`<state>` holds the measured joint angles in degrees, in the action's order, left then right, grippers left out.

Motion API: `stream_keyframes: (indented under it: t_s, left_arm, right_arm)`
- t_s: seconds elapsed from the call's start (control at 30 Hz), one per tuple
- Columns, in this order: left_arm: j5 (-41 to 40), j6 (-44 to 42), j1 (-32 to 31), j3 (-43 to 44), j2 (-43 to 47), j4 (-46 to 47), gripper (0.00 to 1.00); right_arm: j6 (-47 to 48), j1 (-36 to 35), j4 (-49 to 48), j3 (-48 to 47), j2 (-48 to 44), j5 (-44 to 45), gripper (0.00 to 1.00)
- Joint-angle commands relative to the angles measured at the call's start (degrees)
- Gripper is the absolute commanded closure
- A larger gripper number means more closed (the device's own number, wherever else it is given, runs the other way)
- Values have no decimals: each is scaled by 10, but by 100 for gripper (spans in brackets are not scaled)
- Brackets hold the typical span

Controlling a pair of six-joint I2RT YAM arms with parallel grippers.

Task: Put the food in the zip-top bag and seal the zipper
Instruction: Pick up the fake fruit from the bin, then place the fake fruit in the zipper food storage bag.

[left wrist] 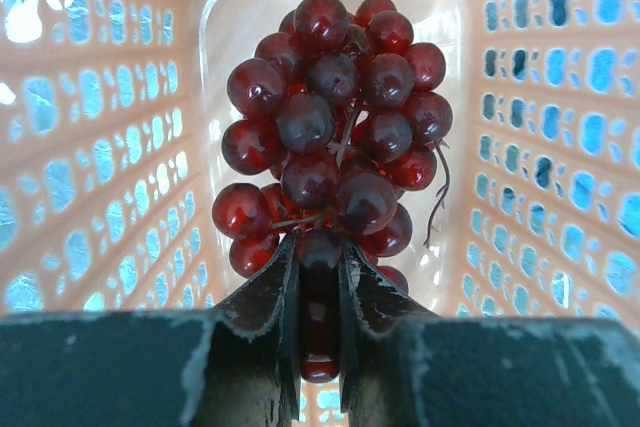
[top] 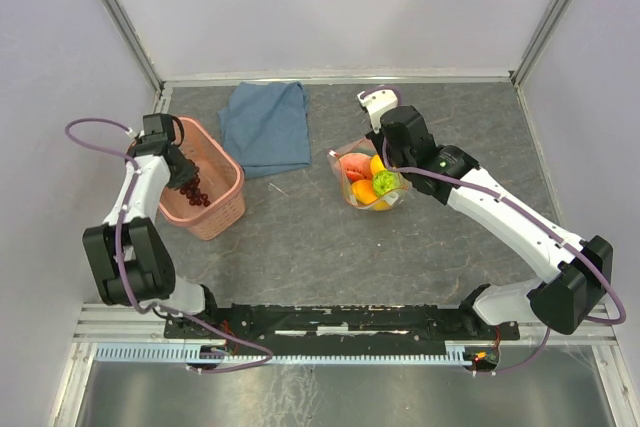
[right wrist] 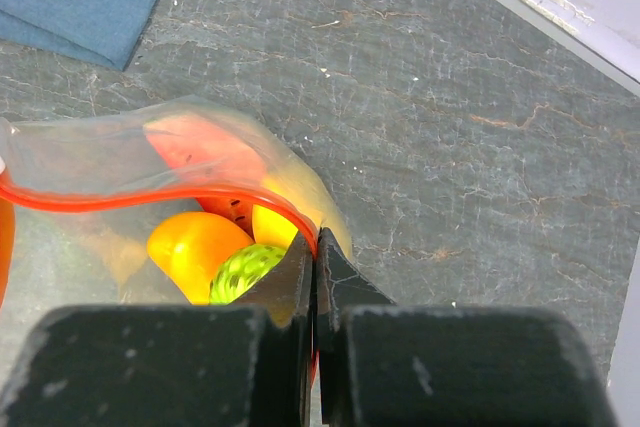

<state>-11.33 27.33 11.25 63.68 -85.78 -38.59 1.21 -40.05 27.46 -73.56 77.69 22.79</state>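
Left gripper (left wrist: 320, 259) is clenched on one grape at the near end of the single dark red grape bunch (left wrist: 335, 127). The bunch is inside the one pink basket (left wrist: 90, 177) at the left of the table (top: 300, 247). Whether it rests on the basket floor or hangs clear of it is hard to tell, and the fingers cut off its lowest grapes.

One folded blue cloth (top: 265, 127) lies flat just right of the basket, apart from it.

Further right, one clear bag (top: 345, 159) sits with its mouth open. Four pieces of food show inside it: one red piece (right wrist: 195, 147), one yellow piece (right wrist: 270, 225), one orange fruit (right wrist: 195, 247) and one green bumpy ball (right wrist: 245, 269). Crinkled plastic blurs the red piece, and anything beneath the four is hidden.

Right gripper (right wrist: 315, 252) pinches the orange-red zipper (right wrist: 150, 197) at the bag's mouth, jaws pressed together on it; the strip's left end runs out of the wrist view.
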Motion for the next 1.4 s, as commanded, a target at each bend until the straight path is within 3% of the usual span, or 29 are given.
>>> stream_keyframes:
  t_s: [0.0,0.4,0.7,0.87,1.13,1.37]
  left_arm:
    - [15,-28,2,30,78,-6,97]
    - [142,-70,-3,74,205,11,97]
    - [309,-74,-30,106,254,73,97]
    - [305,-88,-114,89,282,135,97]
    - [254,-102,-314,40,283,256,97]
    - [256,-141,-400,-1,267,342,97]
  right_arm:
    - [5,1,-29,-6,-19,16,99]
    - [4,1,-17,-15,-8,17,99]
    - [1,1,-13,-22,3,4,99]
    - [-1,1,-8,-26,8,-2,99]
    - [-3,1,-6,-30,11,-12,99]
    - [-17,1,-2,-35,16,-31,99]
